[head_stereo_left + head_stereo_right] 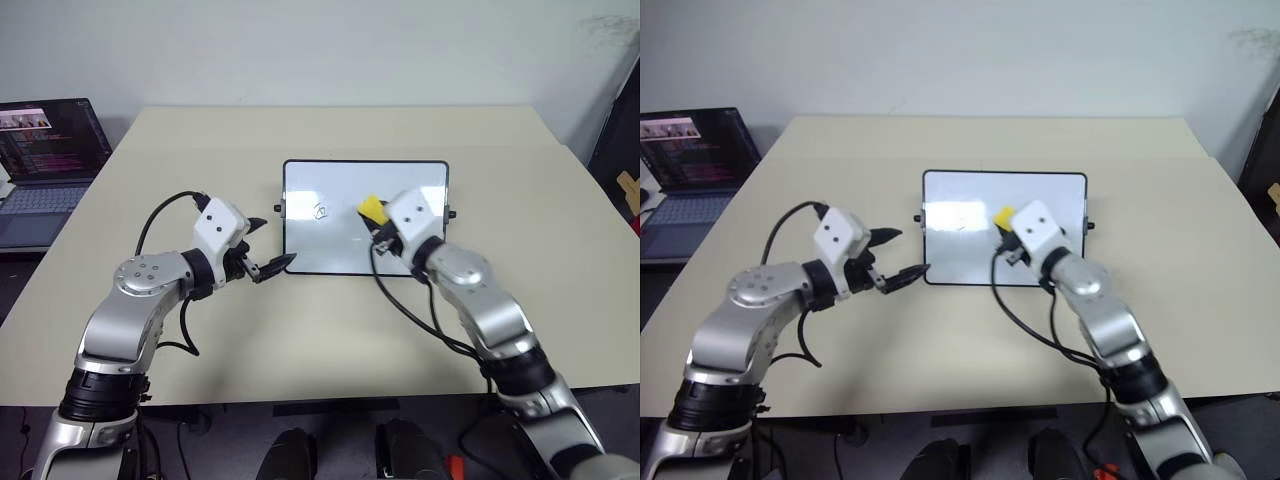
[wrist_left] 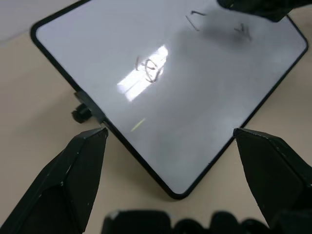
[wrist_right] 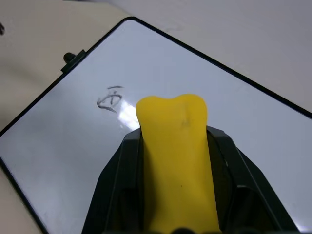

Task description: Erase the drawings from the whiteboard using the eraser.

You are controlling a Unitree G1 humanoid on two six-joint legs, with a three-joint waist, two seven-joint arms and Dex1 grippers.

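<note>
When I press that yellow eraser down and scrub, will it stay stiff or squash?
Probably squashes: the yellow block eraser already looks pinched where the right hand grips it. The glossy black-framed whiteboard may slide on the table.

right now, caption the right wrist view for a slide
Right gripper holds yellow block eraser over glossy white whiteboard near boxy squiggle.

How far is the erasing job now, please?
Done: the right gripper is shut on the eraser and holds it over the whiteboard. In hand: bringing it to the drawings. Left: all wiping; the marks are intact. The left gripper is open at the board's corner.
</note>
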